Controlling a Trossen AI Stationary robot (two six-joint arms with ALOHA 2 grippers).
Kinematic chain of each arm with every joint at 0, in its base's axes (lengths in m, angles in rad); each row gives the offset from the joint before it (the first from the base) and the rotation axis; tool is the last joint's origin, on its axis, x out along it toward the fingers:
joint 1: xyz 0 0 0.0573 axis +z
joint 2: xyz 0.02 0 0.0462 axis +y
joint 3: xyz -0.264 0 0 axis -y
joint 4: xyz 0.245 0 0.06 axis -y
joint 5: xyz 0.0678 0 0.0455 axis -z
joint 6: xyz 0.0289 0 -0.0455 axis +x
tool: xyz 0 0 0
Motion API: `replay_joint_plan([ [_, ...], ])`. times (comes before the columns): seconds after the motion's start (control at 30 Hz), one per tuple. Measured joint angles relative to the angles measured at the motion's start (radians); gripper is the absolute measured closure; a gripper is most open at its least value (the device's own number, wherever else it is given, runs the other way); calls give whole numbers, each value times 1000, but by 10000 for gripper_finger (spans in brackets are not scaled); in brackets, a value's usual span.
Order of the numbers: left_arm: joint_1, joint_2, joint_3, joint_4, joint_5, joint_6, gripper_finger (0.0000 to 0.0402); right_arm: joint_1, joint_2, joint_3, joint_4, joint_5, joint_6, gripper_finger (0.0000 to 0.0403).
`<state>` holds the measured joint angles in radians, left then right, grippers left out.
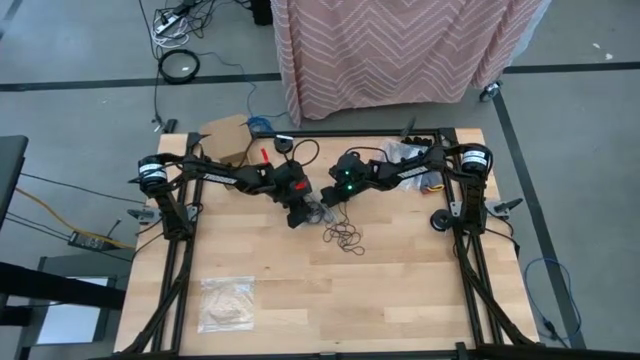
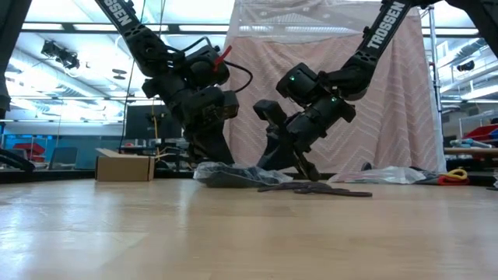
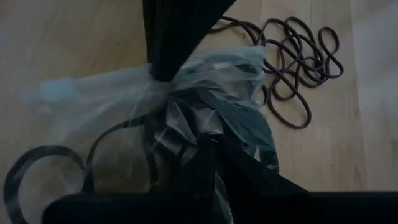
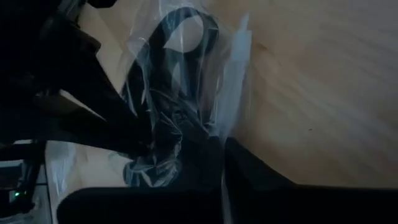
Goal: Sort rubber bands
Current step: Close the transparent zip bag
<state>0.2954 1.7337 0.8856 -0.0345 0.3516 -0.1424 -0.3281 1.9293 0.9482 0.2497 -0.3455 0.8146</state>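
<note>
A lab or workshop; floor cables (image 1: 180, 20), ceiling lights, storage bins behind.

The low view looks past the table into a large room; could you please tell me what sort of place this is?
Probably a robotics lab or workshop. The low view shows arms marked TROSSEN, a high ceiling with strip lights and shelving with bins at the far wall. A wooden table stands on a grey floor with taped lines.
</note>
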Motion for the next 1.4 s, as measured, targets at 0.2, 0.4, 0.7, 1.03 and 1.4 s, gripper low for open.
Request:
replay_joint_plan([
  [0.2,49,-63,67,-118,208,1,365,-8,-41,0,-39,-48,-65,402],
  [0.4,114,-174,221,-337,258,109,365,-8,-173,52,-316,-51,-297,403],
  [0.7,132,-215,419,-500,63,392,355,9,-288,337,-807,36,-656,403],
  [1.03,208,-229,427,-543,86,340,261,14,-314,500,-855,66,-682,403],
  [1.4,279,-261,429,-592,239,319,204,23,-313,509,-868,58,-687,403],
])
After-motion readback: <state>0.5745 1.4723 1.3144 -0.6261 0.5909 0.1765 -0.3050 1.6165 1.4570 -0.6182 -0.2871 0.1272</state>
